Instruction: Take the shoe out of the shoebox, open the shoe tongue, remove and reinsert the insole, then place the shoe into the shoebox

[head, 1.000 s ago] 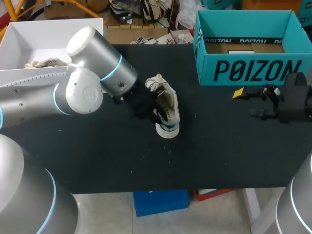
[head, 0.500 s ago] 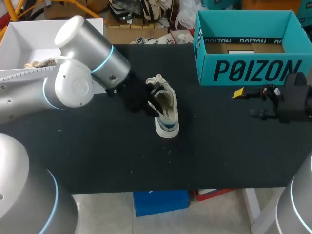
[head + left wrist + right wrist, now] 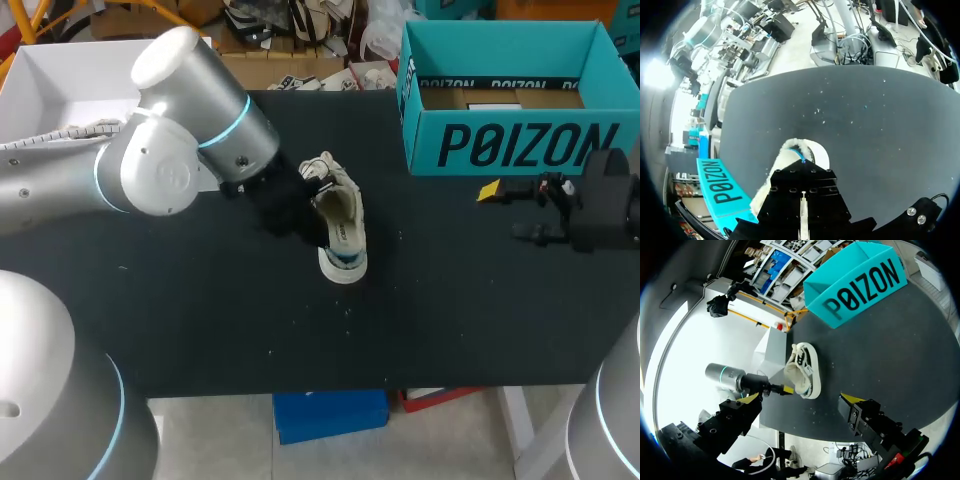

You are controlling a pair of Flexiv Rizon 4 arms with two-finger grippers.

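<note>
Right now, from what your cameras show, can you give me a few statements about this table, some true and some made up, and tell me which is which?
1. The cream sneaker sits on the black table, outside the teal cardboard shoebox. True.
2. The right gripper is clamped on the sneaker. False: it is open and empty, well off to the side of the shoe.
3. The shoebox is closed with a lid. False: its top is open.
4. The left gripper is right at the sneaker. True.
</note>
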